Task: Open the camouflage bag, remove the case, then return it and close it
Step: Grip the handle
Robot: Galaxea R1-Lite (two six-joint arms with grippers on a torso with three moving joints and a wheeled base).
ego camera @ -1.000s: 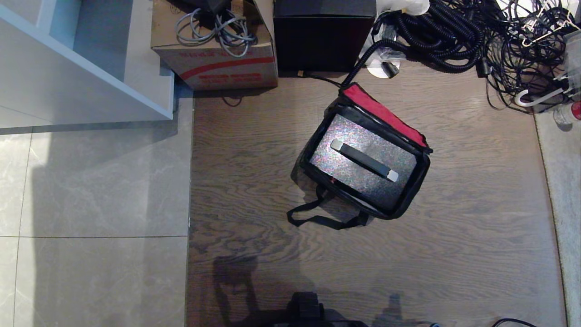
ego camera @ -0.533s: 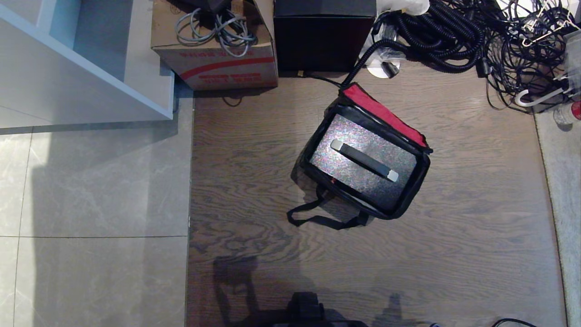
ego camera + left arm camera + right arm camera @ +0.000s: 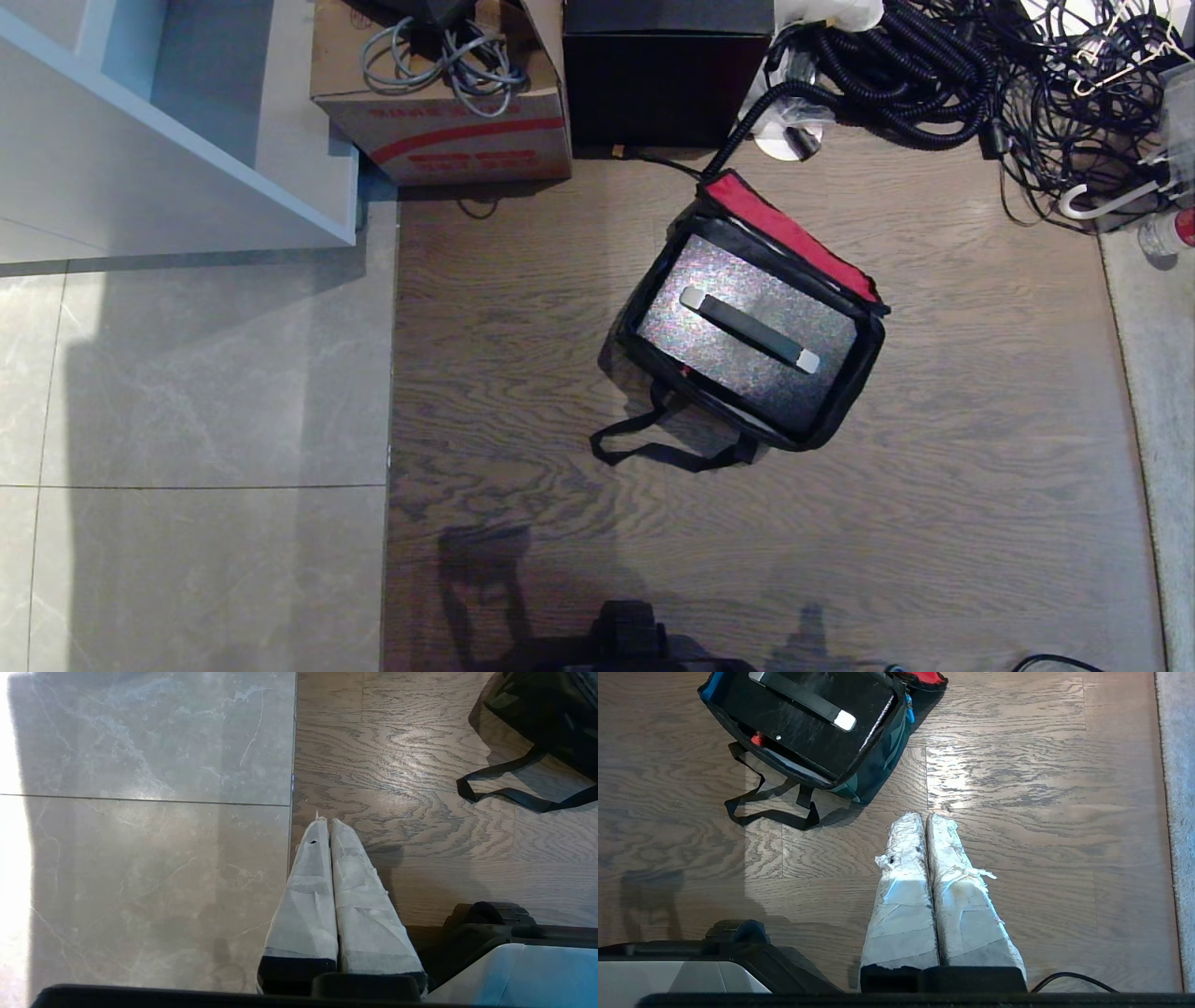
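Note:
The camouflage bag (image 3: 864,373) stands open on the wooden floor, its lid folded back so the red inner rim (image 3: 789,233) shows. Inside sits the speckled case (image 3: 709,359), with its black handle (image 3: 747,329) on top. The bag (image 3: 873,770) and the case (image 3: 808,732) also show in the right wrist view. The bag's black strap (image 3: 504,793) lies on the floor. My left gripper (image 3: 325,821) is shut and empty above the seam between tile and wood. My right gripper (image 3: 924,816) is shut and empty over bare wood, short of the bag. Neither arm shows in the head view.
A brown cardboard box (image 3: 448,103) with cables and a plain black cube box (image 3: 667,70) stand behind the bag. A tangle of black cables (image 3: 980,84) fills the back right. A white shelf unit (image 3: 168,131) is at the back left. Grey tiles (image 3: 187,420) lie left.

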